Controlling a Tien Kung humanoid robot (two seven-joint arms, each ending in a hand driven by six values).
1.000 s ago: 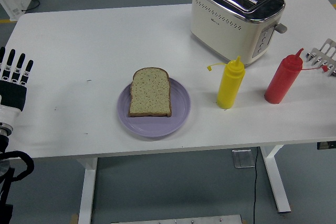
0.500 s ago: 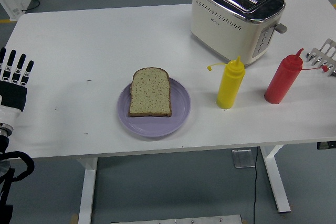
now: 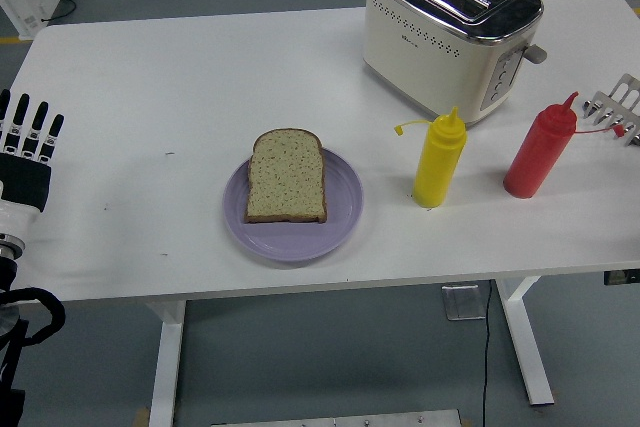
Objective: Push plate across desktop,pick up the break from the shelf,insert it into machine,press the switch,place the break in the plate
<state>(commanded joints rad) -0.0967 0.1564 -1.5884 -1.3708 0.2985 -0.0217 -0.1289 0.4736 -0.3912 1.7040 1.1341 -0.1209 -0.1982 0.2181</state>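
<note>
Brown-crusted bread lies flat on the lilac plate at the worktop's near middle, the toaster well apart behind, so by my reading no step remains, and the left hand, fingers straight and empty, need only rest.
</note>
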